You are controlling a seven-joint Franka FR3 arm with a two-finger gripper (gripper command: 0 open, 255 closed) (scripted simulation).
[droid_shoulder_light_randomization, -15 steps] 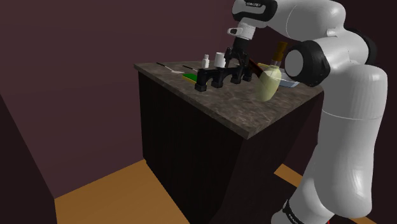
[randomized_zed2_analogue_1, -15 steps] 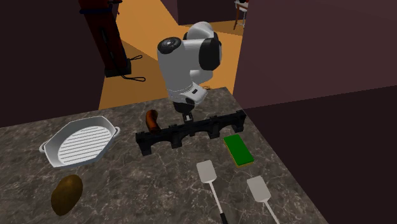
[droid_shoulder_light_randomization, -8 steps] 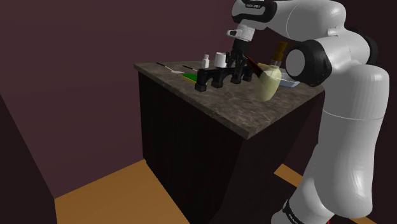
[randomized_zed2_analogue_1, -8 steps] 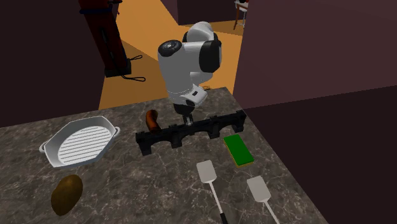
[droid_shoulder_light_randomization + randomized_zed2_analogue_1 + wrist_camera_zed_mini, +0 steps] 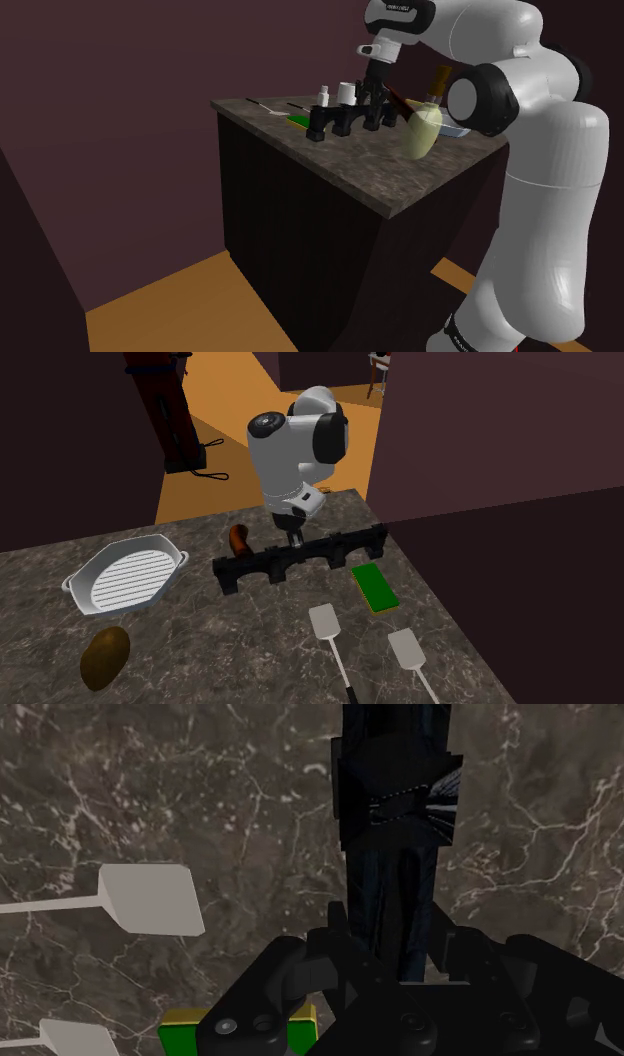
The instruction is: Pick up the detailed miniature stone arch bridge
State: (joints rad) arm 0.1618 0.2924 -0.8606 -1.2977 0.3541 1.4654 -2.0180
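Observation:
The miniature arch bridge (image 5: 260, 564) is a long black piece with several arches, lying across the dark marble counter (image 5: 250, 642). My black gripper (image 5: 296, 544) comes down on the bridge near its middle and is shut on its deck. In the shoulder view the bridge (image 5: 338, 120) stands on the counter's far part, with the gripper (image 5: 374, 98) clasping it from above. In the wrist view the fingers (image 5: 330, 966) close around the bridge's narrow deck (image 5: 395, 804), and the gripper (image 5: 390, 956) hides the part it holds.
A green flat block (image 5: 375, 587) and two white spatulas (image 5: 327, 624) (image 5: 408, 649) lie in front of the bridge. Beyond it rests a brown sausage-shaped thing (image 5: 238, 538). A white ribbed dish (image 5: 125, 577) and a brown lump (image 5: 104, 657) lie at the left. The counter edge runs close at the right.
The fingers stood apart over the bridge a second ago and have since shut on its deck. The bridge and arm have hardly shifted.

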